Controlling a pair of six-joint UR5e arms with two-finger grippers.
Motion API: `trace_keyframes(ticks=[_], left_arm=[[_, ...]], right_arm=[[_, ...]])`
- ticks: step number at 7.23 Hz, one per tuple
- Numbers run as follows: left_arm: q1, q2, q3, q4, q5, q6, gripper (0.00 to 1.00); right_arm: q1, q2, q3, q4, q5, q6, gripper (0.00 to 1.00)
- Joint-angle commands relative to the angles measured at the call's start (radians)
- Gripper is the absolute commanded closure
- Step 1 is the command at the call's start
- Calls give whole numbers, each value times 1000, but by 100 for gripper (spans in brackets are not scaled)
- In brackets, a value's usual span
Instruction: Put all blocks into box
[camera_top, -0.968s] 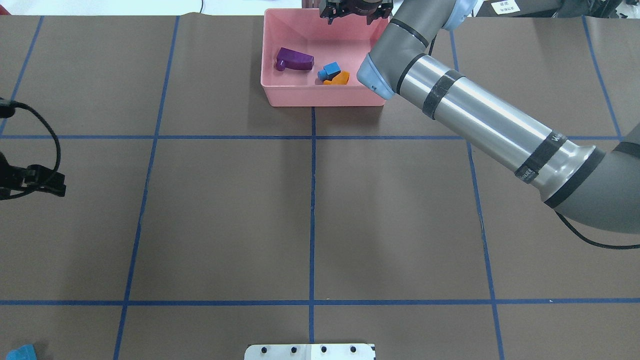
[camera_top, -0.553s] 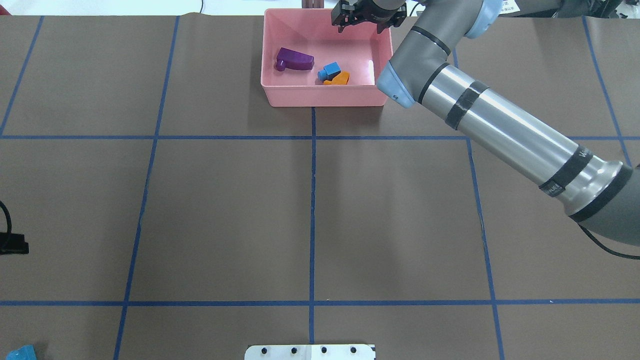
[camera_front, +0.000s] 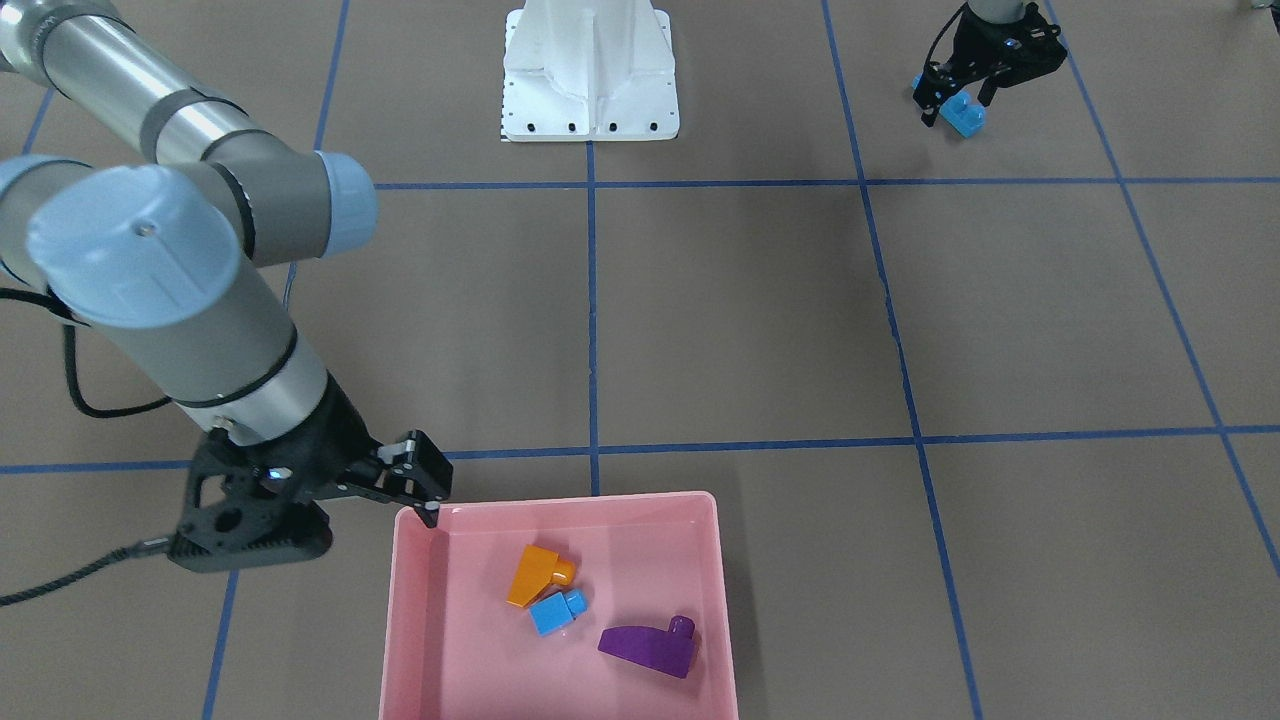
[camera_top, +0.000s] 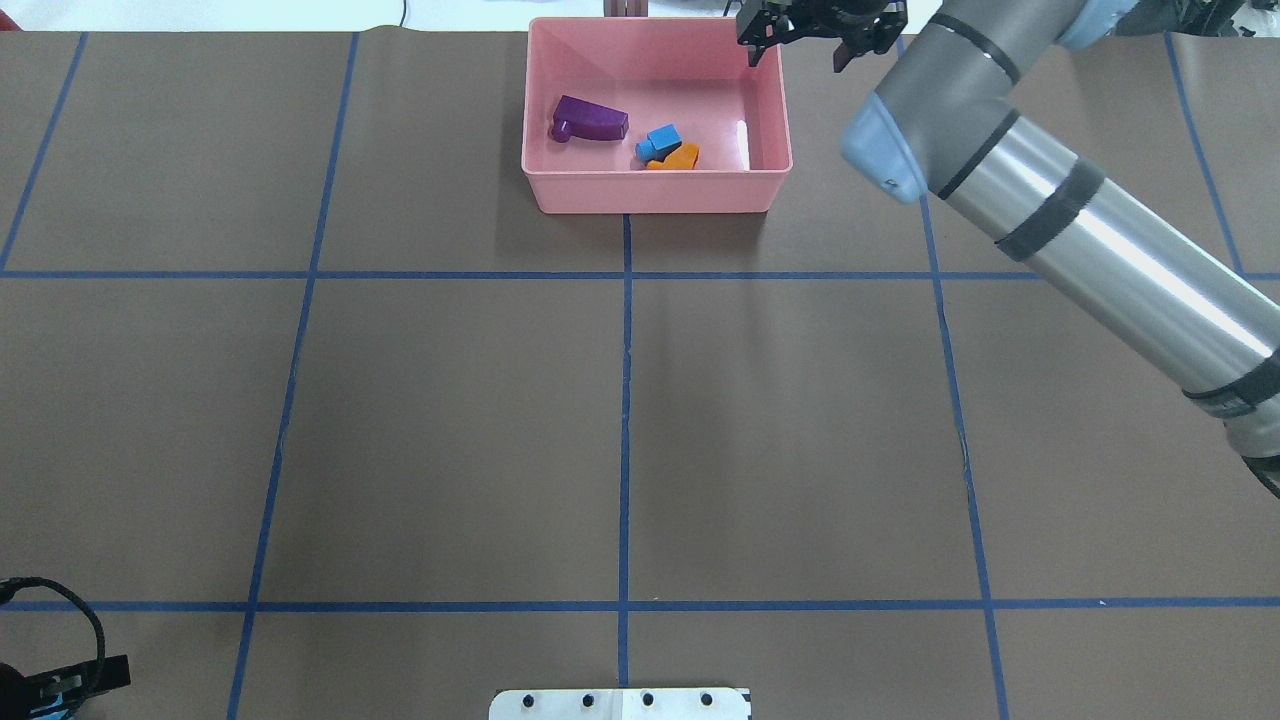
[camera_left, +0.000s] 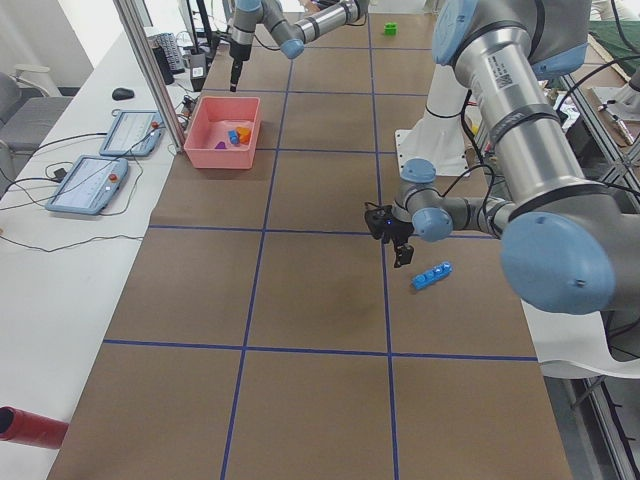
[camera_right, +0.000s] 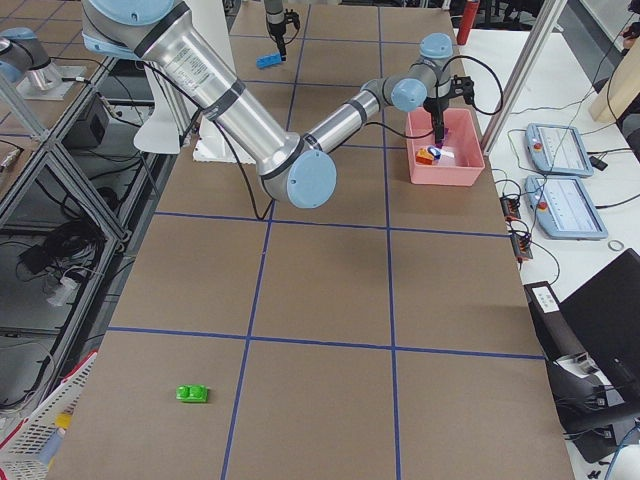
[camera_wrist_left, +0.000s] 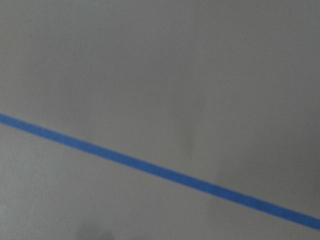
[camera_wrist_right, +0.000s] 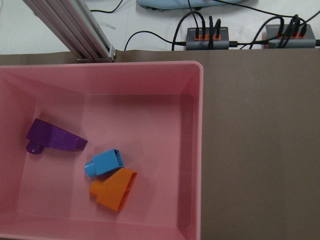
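The pink box (camera_top: 655, 192) stands at the table's far edge and holds a purple wedge (camera_top: 590, 120), a small blue cube (camera_top: 660, 142) and an orange sloped block (camera_top: 678, 157); the right wrist view shows them too. My right gripper (camera_top: 795, 55) hangs open and empty over the box's far right corner (camera_front: 432, 515). A long blue block (camera_front: 965, 118) lies near the robot's left side. My left gripper (camera_front: 957, 100) hovers open just above it, not touching it. A green block (camera_right: 191, 393) lies far off on the right end of the table.
The white robot base (camera_front: 590, 70) sits at the near middle edge. Beyond the box are an aluminium post (camera_wrist_right: 70, 27), cable hubs (camera_wrist_right: 207, 36) and two tablets (camera_right: 555, 150). Blue tape lines grid the brown table.
My right gripper has moved rightward from over the box's far wall to its far right corner. My left arm has slid toward the robot's side, ending over the long blue block.
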Motion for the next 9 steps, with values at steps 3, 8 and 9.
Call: trace_keyframes(ticks=[3,8,9], left_arm=[[143,50,9,-1,33,-103,0],[238,37,61,-12,66,-168,26],[245,37,84,-47,66,-167,34]], right_arm=[[26,-313,390,-213,28,-158,0],[94,-527,516,-212,28,-329,0],[103,-546,527,-212,28,-346,0]])
